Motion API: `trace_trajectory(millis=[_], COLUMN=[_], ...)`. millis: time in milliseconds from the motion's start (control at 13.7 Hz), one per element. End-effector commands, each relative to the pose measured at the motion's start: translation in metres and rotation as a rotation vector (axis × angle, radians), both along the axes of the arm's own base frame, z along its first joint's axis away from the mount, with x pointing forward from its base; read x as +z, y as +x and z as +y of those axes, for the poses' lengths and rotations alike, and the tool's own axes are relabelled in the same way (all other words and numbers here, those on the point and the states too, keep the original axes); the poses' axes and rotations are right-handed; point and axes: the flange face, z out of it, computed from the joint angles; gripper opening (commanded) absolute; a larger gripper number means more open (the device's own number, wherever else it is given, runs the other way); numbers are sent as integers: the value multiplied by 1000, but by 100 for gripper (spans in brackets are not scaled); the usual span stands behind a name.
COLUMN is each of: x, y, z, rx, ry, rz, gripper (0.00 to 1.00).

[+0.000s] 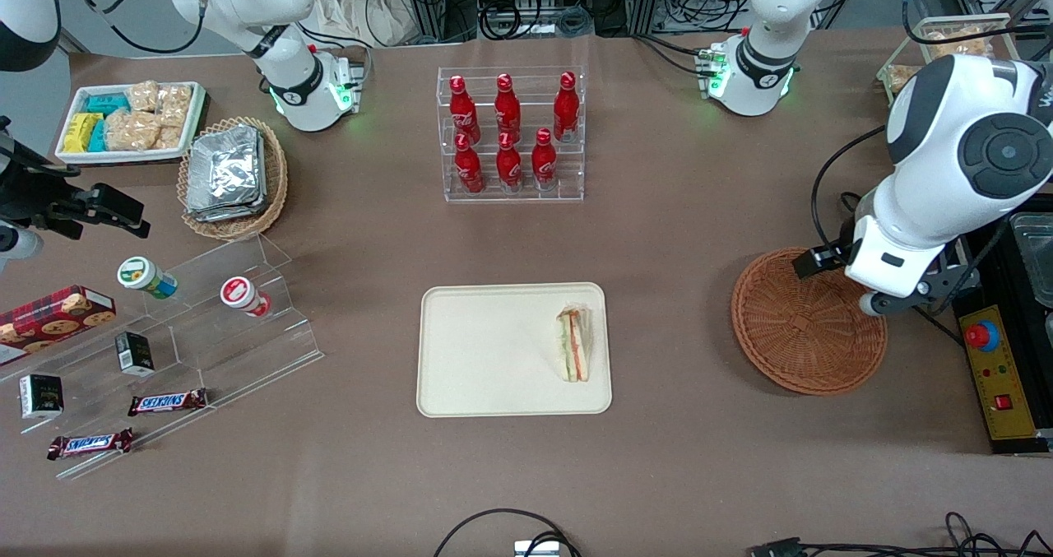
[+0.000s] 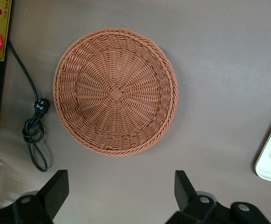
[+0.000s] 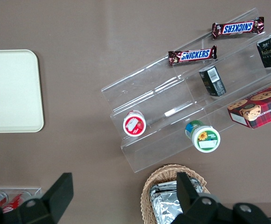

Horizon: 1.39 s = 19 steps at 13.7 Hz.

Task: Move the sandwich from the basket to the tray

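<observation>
The sandwich [image 1: 574, 344], a wrapped white-bread wedge with orange-red and green filling, lies on the cream tray [image 1: 485, 351], at the tray's edge nearest the basket. The reddish-brown wicker basket [image 1: 806, 327] is empty and stands beside the tray, toward the working arm's end of the table. It also shows empty in the left wrist view [image 2: 115, 91], where a corner of the tray [image 2: 269, 164] is visible. My left gripper [image 2: 121, 189] is open and empty. It hangs well above the table over the basket's rim [image 1: 823, 258].
A clear rack of red bottles [image 1: 510, 133] stands farther from the front camera than the tray. A control box with a red button [image 1: 991, 376] and a coiled black cable [image 2: 35, 133] lie beside the basket. Acrylic snack shelves [image 1: 164, 359] and a tan basket of foil packets [image 1: 230, 174] lie toward the parked arm's end.
</observation>
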Motion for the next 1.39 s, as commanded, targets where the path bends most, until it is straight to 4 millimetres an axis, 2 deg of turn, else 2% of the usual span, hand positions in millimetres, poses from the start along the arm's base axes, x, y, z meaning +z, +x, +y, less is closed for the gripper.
trace_trajectory(millis=[0, 73, 220, 366, 512, 732, 878, 1171, 1317], x=[2, -1, -8, -7, 0, 12, 17, 26, 24], y=[0, -2, 0, -1, -4, -14, -21, -5, 9], z=[0, -2, 5, 10, 25, 65, 68, 79, 74], rx=[-5, -17, -58, -109, -175, -242, -300, -287, -295], ry=[-17, -12, 14, 23, -19, -81, -85, -81, -88], rz=[11, 24, 48, 66, 78, 82, 83, 55, 57], gripper=[100, 100, 100, 100, 100, 100, 100, 100, 100])
